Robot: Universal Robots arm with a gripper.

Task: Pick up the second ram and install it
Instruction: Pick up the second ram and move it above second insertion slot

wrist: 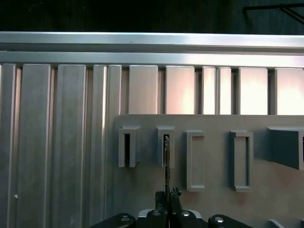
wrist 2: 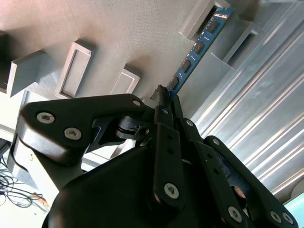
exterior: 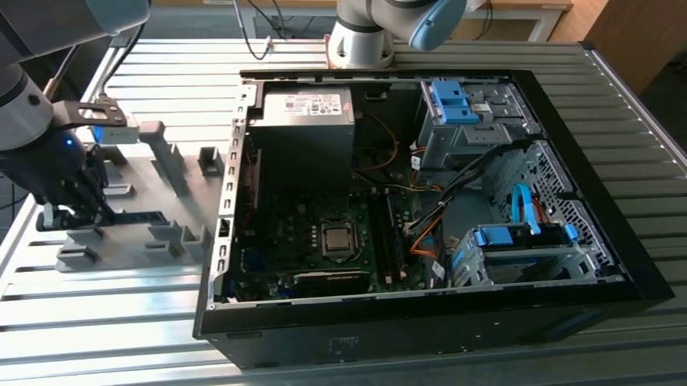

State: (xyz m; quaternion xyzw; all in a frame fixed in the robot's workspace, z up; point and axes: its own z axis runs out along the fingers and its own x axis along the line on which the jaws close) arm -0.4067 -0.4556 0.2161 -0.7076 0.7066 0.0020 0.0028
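My claw (wrist 2: 165,97) is pinched shut on the near end of the second ram (wrist 2: 195,50), a thin, flat blue-teal board studded with black chips. Its far end is just above a matte grey slotted holder (wrist 2: 192,23).

a worktop (exterior: 108,322) of ribbed, slotted aluminium profiles lies under the whole scene, and bright light glares off its silver grooves in both wrist views. past its far edge in the exterior view stands a brown wooden cabinet (exterior: 633,36) beside a pale wooden desk edge (exterior: 536,10), with dark cables (exterior: 257,36) hanging over a grey floor (exterior: 188,20). in the first wrist view the space beyond the worktop's rim is dark.
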